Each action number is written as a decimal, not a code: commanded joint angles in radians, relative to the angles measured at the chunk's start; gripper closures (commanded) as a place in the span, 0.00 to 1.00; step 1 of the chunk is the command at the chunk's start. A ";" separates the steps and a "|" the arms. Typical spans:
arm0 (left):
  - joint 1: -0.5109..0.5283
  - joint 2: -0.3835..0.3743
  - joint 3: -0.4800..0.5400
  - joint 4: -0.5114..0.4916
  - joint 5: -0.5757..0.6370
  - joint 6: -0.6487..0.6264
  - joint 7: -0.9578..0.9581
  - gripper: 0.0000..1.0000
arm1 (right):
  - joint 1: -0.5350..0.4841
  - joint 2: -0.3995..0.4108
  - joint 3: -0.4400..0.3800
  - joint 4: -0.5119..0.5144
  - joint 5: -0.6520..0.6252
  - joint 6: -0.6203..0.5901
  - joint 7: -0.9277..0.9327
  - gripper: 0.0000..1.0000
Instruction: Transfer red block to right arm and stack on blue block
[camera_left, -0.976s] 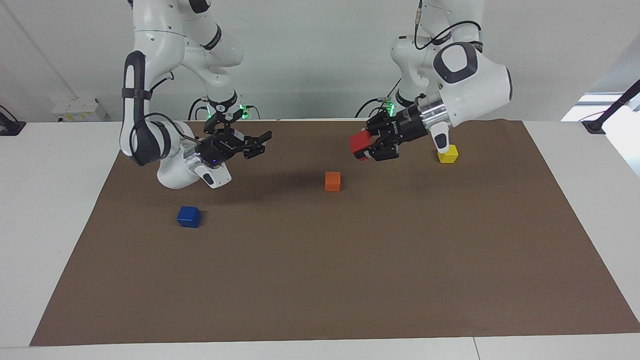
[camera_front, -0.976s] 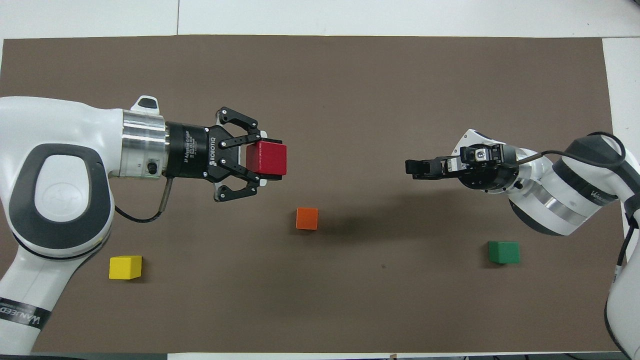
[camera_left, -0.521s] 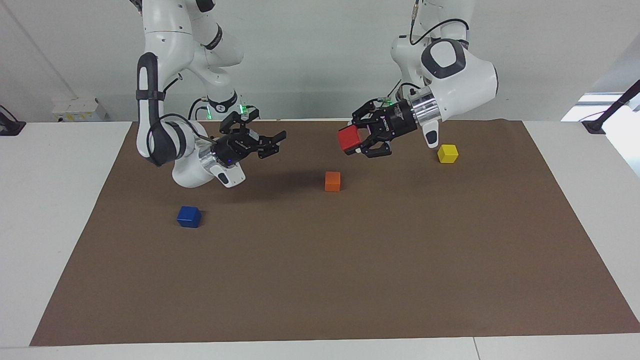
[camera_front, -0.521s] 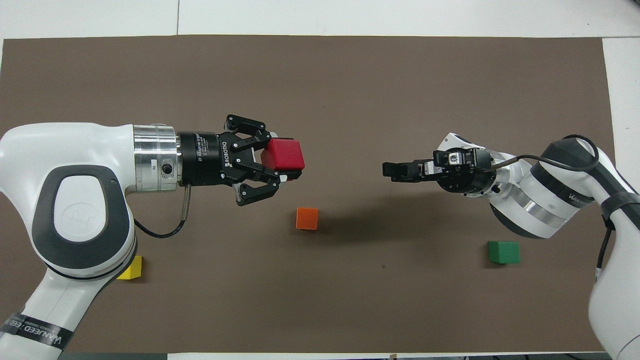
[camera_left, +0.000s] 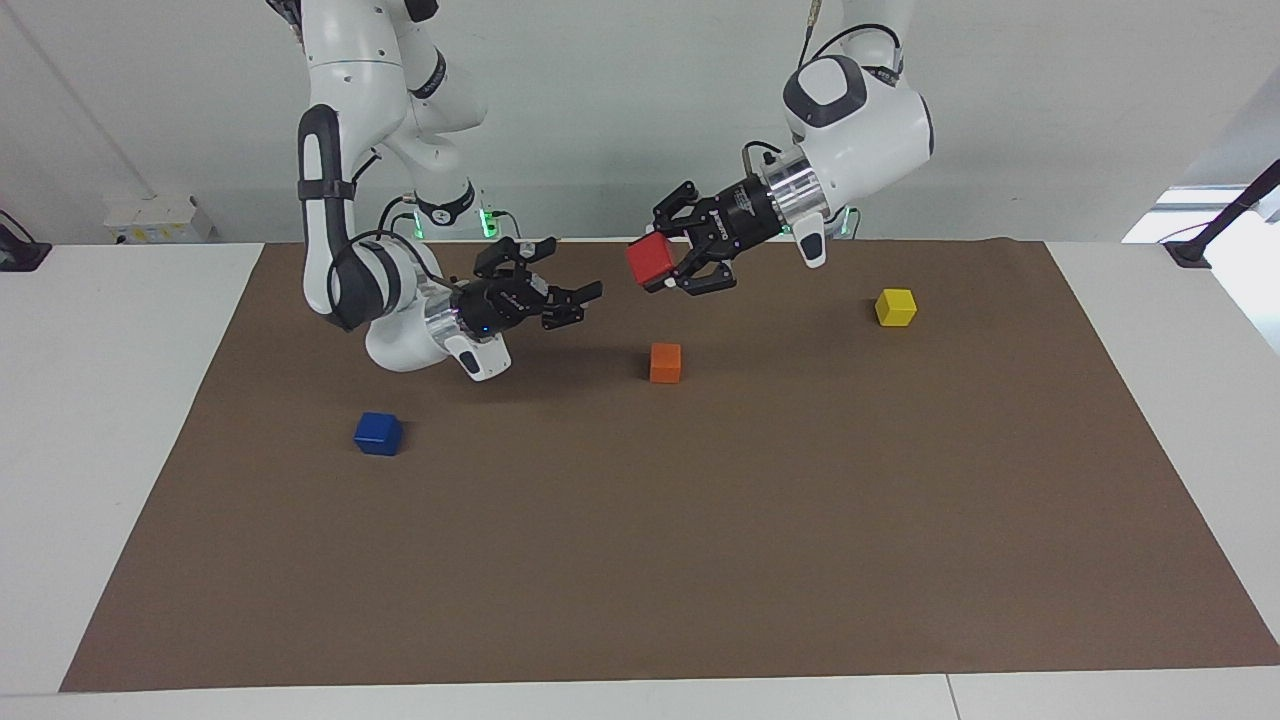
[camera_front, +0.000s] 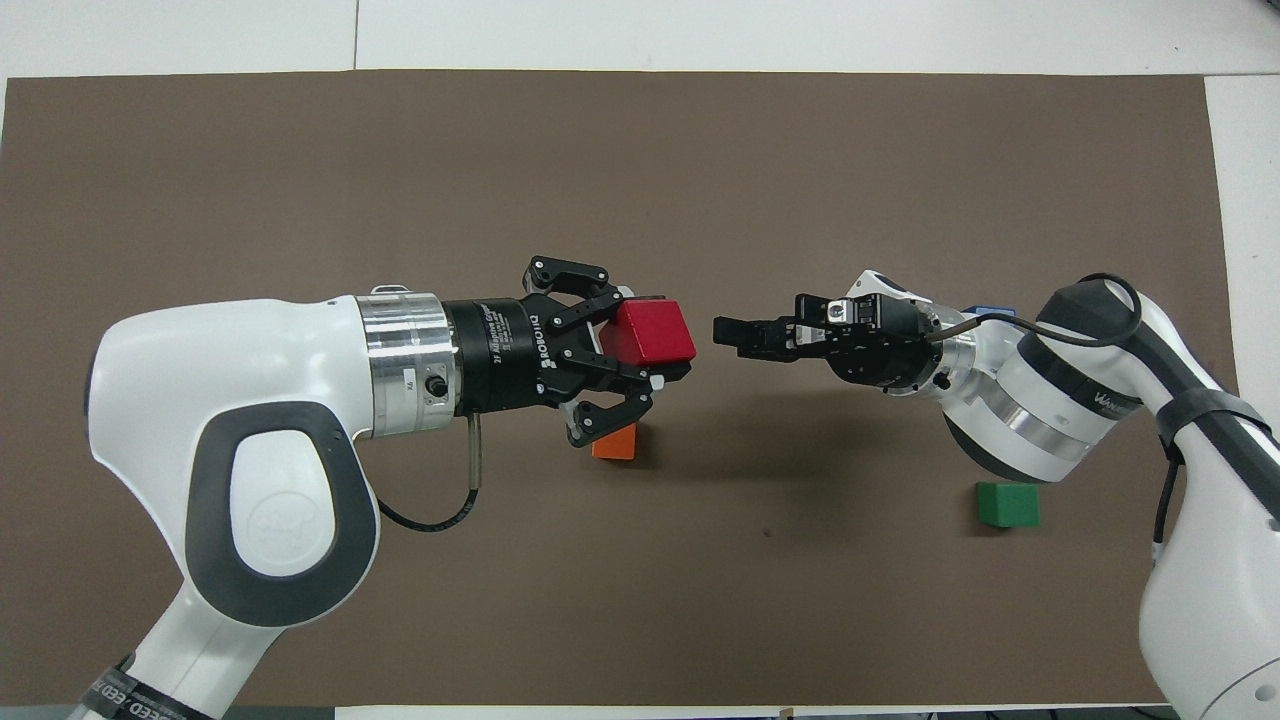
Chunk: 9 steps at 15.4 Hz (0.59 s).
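My left gripper (camera_left: 660, 264) (camera_front: 662, 342) is shut on the red block (camera_left: 650, 260) (camera_front: 655, 331) and holds it in the air over the brown mat (camera_left: 700, 520), above the orange block (camera_left: 665, 362). The red block sticks out toward the right arm. My right gripper (camera_left: 572, 283) (camera_front: 728, 334) is open and empty, level with the block and pointing at it across a small gap. The blue block (camera_left: 378, 433) sits on the mat toward the right arm's end. In the overhead view only a sliver of the blue block (camera_front: 990, 312) shows past the right wrist.
A yellow block (camera_left: 895, 307) lies toward the left arm's end of the mat. A green block (camera_front: 1007, 504) lies near the right arm's base. The orange block (camera_front: 615, 444) is partly covered by the left gripper in the overhead view.
Both arms have swung toward the table's middle. The left gripper rose with the red block, and the gap to the open right gripper has shrunk to a small one.
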 joint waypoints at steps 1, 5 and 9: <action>-0.075 -0.032 0.012 -0.036 -0.023 0.086 0.059 1.00 | 0.009 -0.019 -0.001 -0.020 0.026 0.019 -0.038 0.00; -0.112 -0.031 0.012 -0.035 -0.022 0.118 0.114 1.00 | 0.020 -0.024 0.001 -0.034 0.025 0.016 -0.044 0.00; -0.132 -0.028 0.012 -0.032 -0.022 0.133 0.199 1.00 | 0.021 -0.024 -0.001 -0.035 0.025 0.021 -0.046 0.00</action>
